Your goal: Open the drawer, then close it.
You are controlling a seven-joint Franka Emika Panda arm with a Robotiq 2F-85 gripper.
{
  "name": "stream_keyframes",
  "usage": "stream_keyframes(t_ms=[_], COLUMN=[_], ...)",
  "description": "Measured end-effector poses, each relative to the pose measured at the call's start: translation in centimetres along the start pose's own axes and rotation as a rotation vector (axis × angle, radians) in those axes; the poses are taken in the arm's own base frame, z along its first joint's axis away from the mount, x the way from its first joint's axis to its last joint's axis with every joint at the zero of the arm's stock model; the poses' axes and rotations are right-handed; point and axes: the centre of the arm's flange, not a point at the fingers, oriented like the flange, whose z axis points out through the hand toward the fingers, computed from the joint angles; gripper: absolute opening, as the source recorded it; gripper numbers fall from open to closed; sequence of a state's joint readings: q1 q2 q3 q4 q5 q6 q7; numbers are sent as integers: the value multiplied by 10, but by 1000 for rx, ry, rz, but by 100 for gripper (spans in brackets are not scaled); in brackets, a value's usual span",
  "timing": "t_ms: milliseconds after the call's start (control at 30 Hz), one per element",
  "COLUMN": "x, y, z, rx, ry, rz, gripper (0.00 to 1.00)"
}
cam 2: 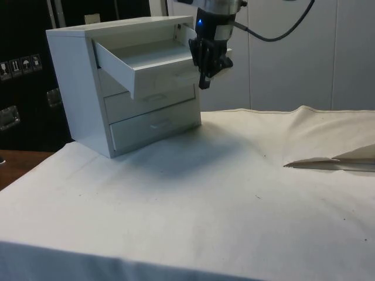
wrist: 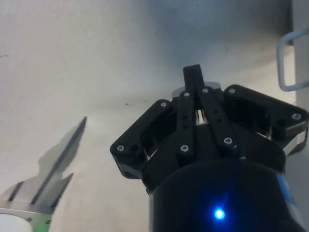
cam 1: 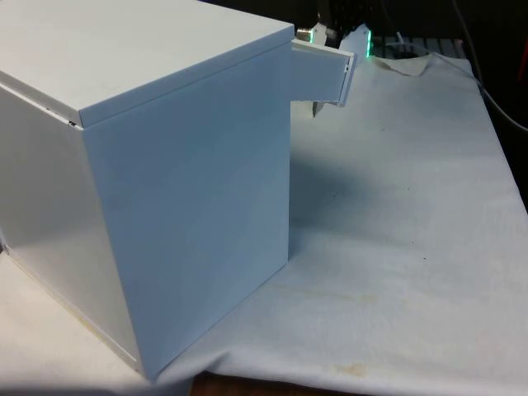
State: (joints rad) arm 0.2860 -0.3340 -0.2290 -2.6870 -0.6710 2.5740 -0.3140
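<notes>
The white chest of drawers [cam 2: 126, 88] stands at one end of the cloth-covered table [cam 2: 234, 193], with four drawers stacked in its face. The top drawer [cam 2: 146, 61] is pulled well out, its tray open to the air, while the three drawers beneath it sit flush and shut. In the front view the chest turns its plain side and back to me, and the top drawer's front panel [cam 1: 326, 74] juts past its far corner.

The gripper [cam 2: 205, 82] hangs just off the front of the open drawer, up at the level of its face, pointing downward. From the wrist view, the gripper [wrist: 193, 77] has its two black fingers pressed together, tip against tip, with nothing pinched between them. A metal wire handle [wrist: 289, 60] shows at the edge of that view, beside the fingers and not between them; I cannot tell which drawer it belongs to.

As I judge it, the first half of the job is done: the drawer is out. The second half is left: the drawer has yet to go back in. With the fingers together and standing right at the drawer front, the arm looks placed to push the panel toward the chest, though I cannot tell whether it touches the panel.
</notes>
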Motion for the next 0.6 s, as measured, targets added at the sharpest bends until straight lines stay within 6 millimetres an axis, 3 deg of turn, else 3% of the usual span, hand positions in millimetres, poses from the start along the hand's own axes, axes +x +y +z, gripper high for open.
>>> stream_keyframes(t_ms=[600], x=[-1], y=[1], z=[-1], rx=[-116], ry=[-27], rz=[-26], gripper=[0])
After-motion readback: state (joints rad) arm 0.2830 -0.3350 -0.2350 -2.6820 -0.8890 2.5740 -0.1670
